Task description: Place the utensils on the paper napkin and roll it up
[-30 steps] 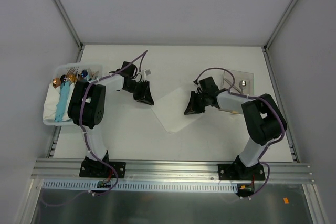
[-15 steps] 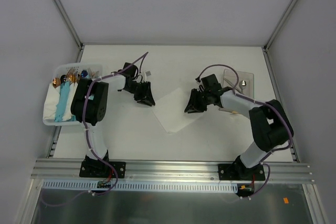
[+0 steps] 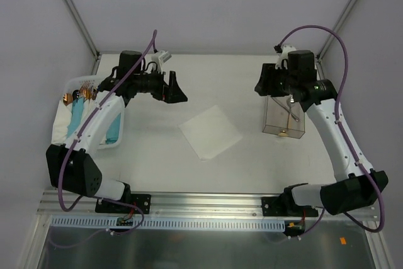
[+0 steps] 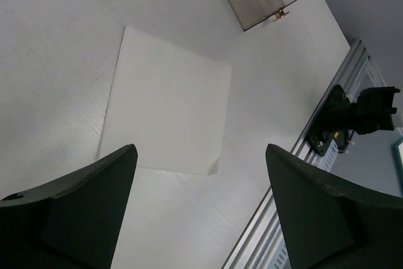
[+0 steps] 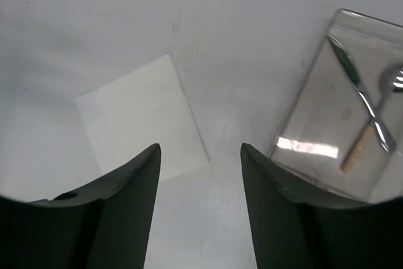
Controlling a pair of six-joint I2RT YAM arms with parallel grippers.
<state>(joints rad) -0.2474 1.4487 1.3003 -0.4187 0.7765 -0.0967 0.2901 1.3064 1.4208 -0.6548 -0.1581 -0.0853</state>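
Note:
The paper napkin [image 3: 210, 131] lies flat and unfolded at the middle of the table, also in the left wrist view [image 4: 167, 102] and the right wrist view [image 5: 141, 118]. The utensils [image 3: 291, 110] lie in a clear plastic tray [image 3: 274, 121] to its right. In the right wrist view a knife [image 5: 354, 83] and a spoon [image 5: 391, 81] show there. My left gripper [image 3: 178, 92] [image 4: 200, 150] hangs open and empty above the table, up and left of the napkin. My right gripper [image 3: 259, 85] [image 5: 200, 146] hangs open and empty at the tray's far left corner.
A white bin [image 3: 74, 82] at the left edge holds light-blue rolled bundles [image 3: 77, 118] and more cutlery. Metal frame posts stand at the table's far corners. The aluminium rail with the arm bases runs along the near edge [image 4: 327, 137].
Both grippers were low and shut at the napkin's left and right corners. They have opened, let go, and risen back toward the far side. The napkin now lies flat.

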